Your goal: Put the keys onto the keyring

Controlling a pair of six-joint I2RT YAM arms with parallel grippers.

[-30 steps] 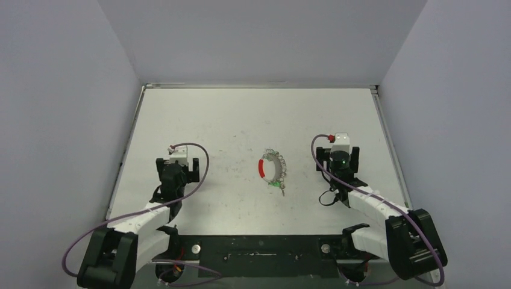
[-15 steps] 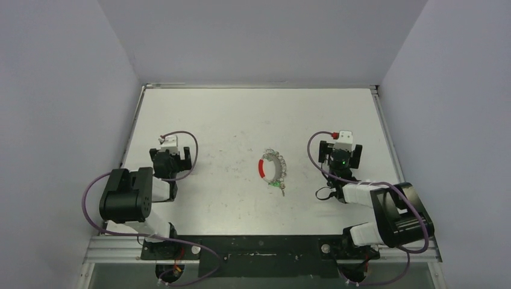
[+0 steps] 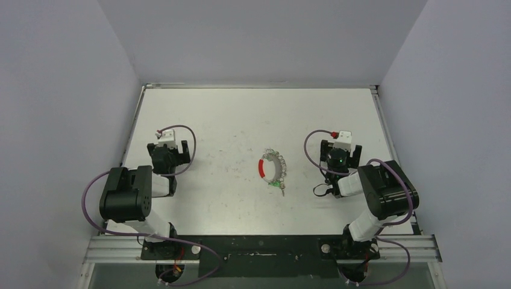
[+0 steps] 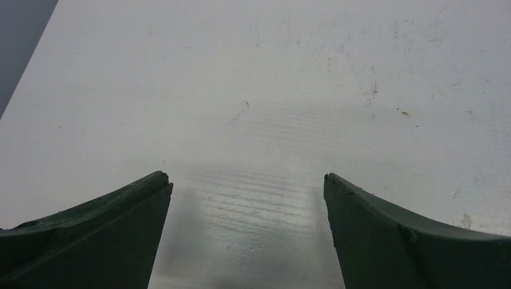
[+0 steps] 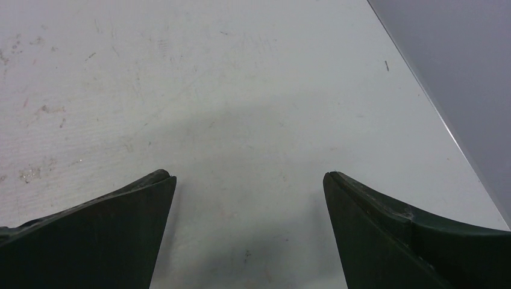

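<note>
The keyring [image 3: 272, 167], a silvery beaded loop with a red curved segment on its left side, lies on the white table [image 3: 241, 120] at the middle. The keys [image 3: 279, 184] with their green tag rest at the loop's lower right edge, touching it. My left gripper [image 3: 170, 146] stands open well to the left of the ring, over bare table [image 4: 253, 120]. My right gripper [image 3: 341, 149] stands open to the right of the ring. Each wrist view shows only two dark fingers spread wide, left gripper [image 4: 247, 178], right gripper [image 5: 249, 175], with nothing between them.
Grey walls enclose the table on the left, back and right. The table's right edge [image 5: 434, 108] runs close to the right gripper. Purple cables [image 3: 90, 192] loop around both arms near the front rail [image 3: 259, 247].
Both arms have reached slightly forward from their bases, grippers lowered a little. The grippers have drawn slightly outward and away from the ring. Ring and keys have not moved.
</note>
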